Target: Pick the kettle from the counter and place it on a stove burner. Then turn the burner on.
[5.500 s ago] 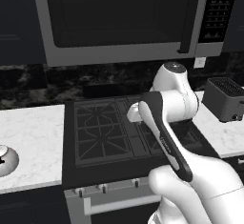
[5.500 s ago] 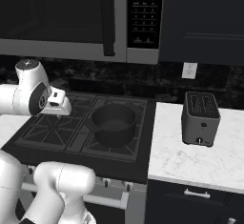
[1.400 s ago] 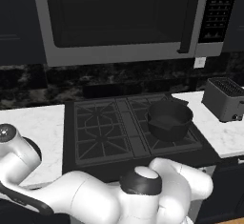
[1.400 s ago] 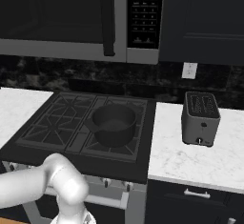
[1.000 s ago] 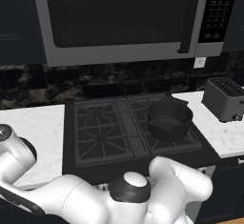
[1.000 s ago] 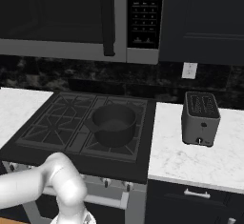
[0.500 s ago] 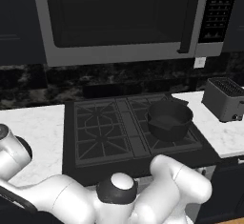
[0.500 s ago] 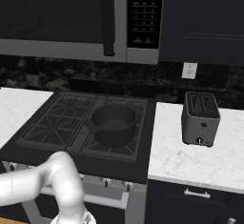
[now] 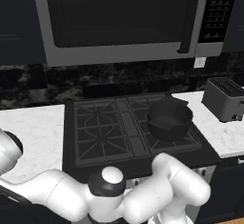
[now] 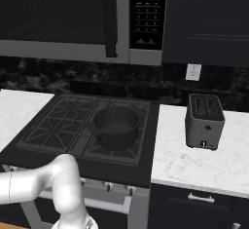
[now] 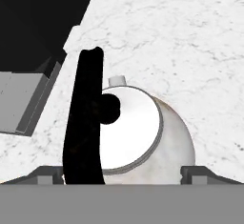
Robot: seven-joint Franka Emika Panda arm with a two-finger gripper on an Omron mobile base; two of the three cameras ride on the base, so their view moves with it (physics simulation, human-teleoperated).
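In the hand view the kettle (image 11: 143, 132) lies directly below: pale round body, black arched handle (image 11: 86, 118), black lid knob, short spout. It stands on the white marble counter (image 11: 190, 37). My gripper (image 11: 121, 173) is open, one fingertip (image 11: 195, 172) on each side of the kettle's body, not visibly touching it. The left base view has the white arm bent low at the lower left, hiding the kettle there. The stove burners (image 9: 100, 127) sit to the right of that counter (image 9: 33, 132).
A wide black pot (image 9: 169, 120) sits on the right front burner (image 10: 116, 125). On the right counter stands a toaster (image 10: 205, 121). A microwave hangs above the stove. A black and grey appliance stands close beside the kettle.
The arm's dark-capped joint has slid left along the bottom of the left base view. Stove, pot and toaster are unmoved.
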